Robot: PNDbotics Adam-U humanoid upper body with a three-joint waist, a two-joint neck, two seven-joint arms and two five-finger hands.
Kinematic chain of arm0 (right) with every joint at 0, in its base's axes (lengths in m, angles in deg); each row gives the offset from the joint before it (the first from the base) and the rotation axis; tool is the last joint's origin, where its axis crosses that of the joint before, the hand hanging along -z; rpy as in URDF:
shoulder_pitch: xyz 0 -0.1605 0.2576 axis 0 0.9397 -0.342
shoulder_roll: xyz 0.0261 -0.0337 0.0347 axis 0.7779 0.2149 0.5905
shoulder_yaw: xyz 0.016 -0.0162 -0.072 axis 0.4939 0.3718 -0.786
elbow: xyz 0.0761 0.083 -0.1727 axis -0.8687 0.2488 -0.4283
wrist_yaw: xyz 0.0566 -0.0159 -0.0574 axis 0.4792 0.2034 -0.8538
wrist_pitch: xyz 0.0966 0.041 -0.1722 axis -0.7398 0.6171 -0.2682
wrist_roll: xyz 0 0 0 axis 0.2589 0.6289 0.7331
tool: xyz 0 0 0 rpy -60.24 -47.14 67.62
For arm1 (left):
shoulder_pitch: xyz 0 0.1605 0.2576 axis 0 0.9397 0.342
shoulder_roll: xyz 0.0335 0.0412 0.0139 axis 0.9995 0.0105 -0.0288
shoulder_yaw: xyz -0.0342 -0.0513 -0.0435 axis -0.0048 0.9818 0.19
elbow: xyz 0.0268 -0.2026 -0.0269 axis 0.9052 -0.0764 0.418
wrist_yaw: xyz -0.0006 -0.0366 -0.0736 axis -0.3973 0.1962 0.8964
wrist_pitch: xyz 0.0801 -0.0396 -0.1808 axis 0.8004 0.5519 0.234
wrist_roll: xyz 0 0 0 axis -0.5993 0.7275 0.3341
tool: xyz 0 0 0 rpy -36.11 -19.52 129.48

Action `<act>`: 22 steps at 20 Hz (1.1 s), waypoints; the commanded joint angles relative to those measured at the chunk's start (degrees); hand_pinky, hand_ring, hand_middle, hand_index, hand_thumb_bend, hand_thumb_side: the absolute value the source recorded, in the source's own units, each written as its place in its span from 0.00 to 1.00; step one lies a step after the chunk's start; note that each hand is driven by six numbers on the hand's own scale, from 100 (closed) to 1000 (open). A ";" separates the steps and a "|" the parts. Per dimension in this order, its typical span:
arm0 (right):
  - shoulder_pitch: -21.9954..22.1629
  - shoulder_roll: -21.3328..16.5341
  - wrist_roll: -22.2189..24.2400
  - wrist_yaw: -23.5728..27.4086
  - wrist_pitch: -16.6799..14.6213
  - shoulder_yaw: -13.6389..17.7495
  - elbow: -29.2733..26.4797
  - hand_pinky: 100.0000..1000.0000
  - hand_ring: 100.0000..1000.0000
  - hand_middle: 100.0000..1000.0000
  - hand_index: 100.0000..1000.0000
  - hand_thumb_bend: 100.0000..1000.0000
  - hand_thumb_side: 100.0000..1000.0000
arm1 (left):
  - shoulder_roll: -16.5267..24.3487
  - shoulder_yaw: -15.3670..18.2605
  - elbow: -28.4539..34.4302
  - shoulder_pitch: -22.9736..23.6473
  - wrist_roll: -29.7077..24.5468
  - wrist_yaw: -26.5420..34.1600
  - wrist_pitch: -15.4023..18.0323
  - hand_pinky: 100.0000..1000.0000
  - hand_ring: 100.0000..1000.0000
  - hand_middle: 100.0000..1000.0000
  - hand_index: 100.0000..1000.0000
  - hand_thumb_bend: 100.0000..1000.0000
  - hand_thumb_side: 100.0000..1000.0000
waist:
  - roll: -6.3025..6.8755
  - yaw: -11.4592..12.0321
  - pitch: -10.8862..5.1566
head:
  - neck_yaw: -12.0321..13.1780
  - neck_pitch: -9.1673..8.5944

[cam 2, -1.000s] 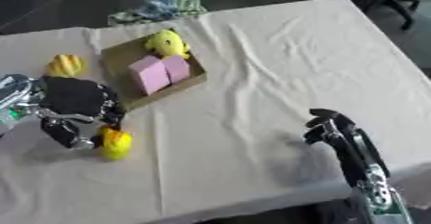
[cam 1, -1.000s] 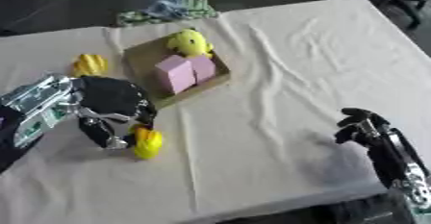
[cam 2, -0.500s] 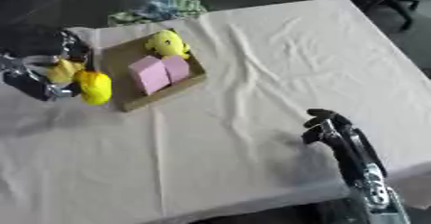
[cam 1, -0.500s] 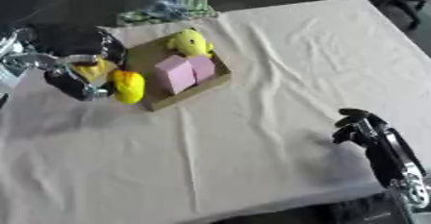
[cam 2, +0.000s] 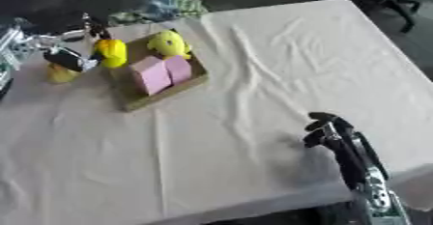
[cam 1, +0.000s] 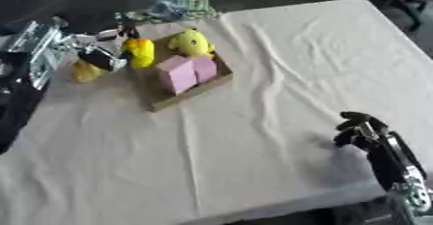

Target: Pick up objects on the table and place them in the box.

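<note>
The left hand [cam 1: 100, 55] grips the yellow toy [cam 1: 139, 51] over the box [cam 1: 161, 101] rim for release; the right hand [cam 1: 359, 128] rests curled and empty.

Black right hand [cam 1: 362, 128] on a black forearm with silver joints, silver-and-black left hand [cam 1: 94, 51], dark fingers [cam 1: 127, 30]

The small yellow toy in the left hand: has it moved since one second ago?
Yes. The small yellow toy, held in the left hand, has travelled from the cloth near the table's front-left up to the left rim of the brown cardboard box.
</note>
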 commanded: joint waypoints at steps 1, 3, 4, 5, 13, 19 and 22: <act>-0.39 -0.21 0.17 0.22 -0.04 -0.11 -0.53 0.46 0.47 0.49 0.71 0.00 0.72 | -1.13 2.11 -1.86 -1.84 3.91 -3.70 -1.97 0.77 0.69 0.71 0.86 0.06 0.20 | -1.02 -0.10 -0.89 | 0.33 -0.20; -0.37 -0.20 0.16 0.22 -0.01 -0.09 -0.50 0.46 0.47 0.49 0.71 0.00 0.72 | -1.14 2.69 -1.61 -1.98 5.64 -4.48 -3.23 0.77 0.70 0.74 0.88 0.14 0.21 | -1.02 -0.08 -0.87 | 0.32 -0.20; -0.37 -0.21 0.16 0.22 -0.01 -0.08 -0.51 0.46 0.47 0.49 0.71 0.00 0.72 | -0.87 2.89 -1.18 -2.03 6.29 -4.51 -3.75 0.78 0.71 0.75 0.89 0.17 0.21 | -0.99 -0.02 -0.87 | 0.25 -0.20; -0.35 -0.24 0.15 0.21 0.01 -0.07 -0.50 0.46 0.47 0.49 0.71 0.00 0.73 | -0.53 2.99 -0.64 -2.06 6.68 -4.37 -4.13 0.78 0.71 0.77 0.90 0.19 0.28 | -0.97 0.04 -0.87 | 0.20 -0.20; -0.21 -0.47 -0.01 0.11 0.02 0.14 -0.49 0.46 0.47 0.49 0.71 0.00 0.73 | 5.38 4.48 6.03 -2.15 4.94 3.42 -5.43 0.77 0.68 0.73 0.86 0.14 0.17 | -0.72 0.58 -0.91 | -0.21 -0.20; -0.18 -0.66 -0.08 0.01 0.07 0.19 -0.53 0.46 0.47 0.49 0.71 0.00 0.73 | 9.16 6.35 2.91 -2.34 -1.75 3.47 -7.18 0.78 0.69 0.74 0.86 0.20 0.23 | -0.36 0.88 -0.90 | -0.62 -0.20; -0.21 -0.59 -0.01 0.04 0.04 0.15 -0.53 0.46 0.47 0.49 0.71 0.00 0.72 | 8.22 7.20 -2.02 -1.88 -3.79 -0.23 -8.09 0.78 0.71 0.76 0.86 0.22 0.32 | -0.54 0.75 -0.96 | -0.81 -0.20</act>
